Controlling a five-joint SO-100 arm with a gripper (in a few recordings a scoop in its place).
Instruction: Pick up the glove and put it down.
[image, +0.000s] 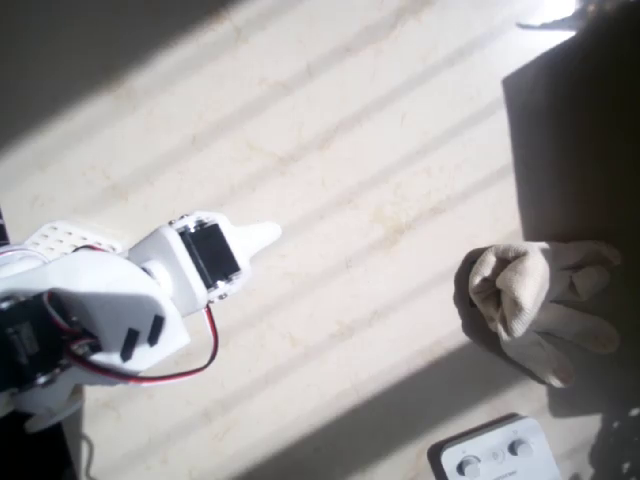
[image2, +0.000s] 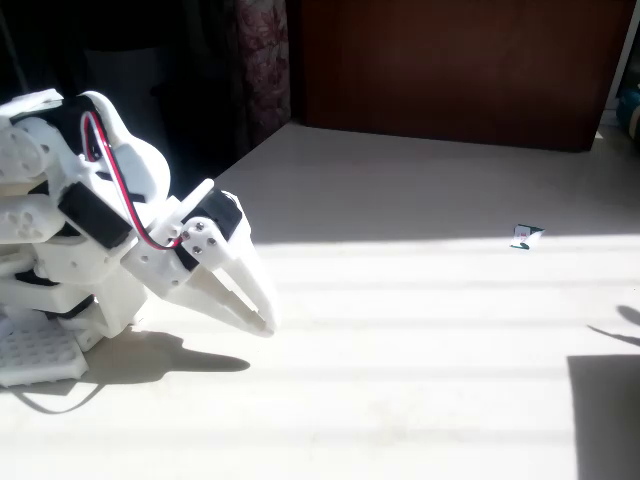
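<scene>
Sunlight is streaming across the pale table (image: 380, 150) in front of me, laying bright stripes and soft shadow bands over its surface. Down at the bottom edge of the overhead view, a white box (image: 492, 455) with two round knobs sits half in shadow. A dark shadow lies along the right side there. In the fixed view, a small green-and-white card (image2: 524, 236) lies far out on the table, right at the line where shade meets sun, and a dark wooden board (image2: 450, 70) runs behind the far edge.
</scene>
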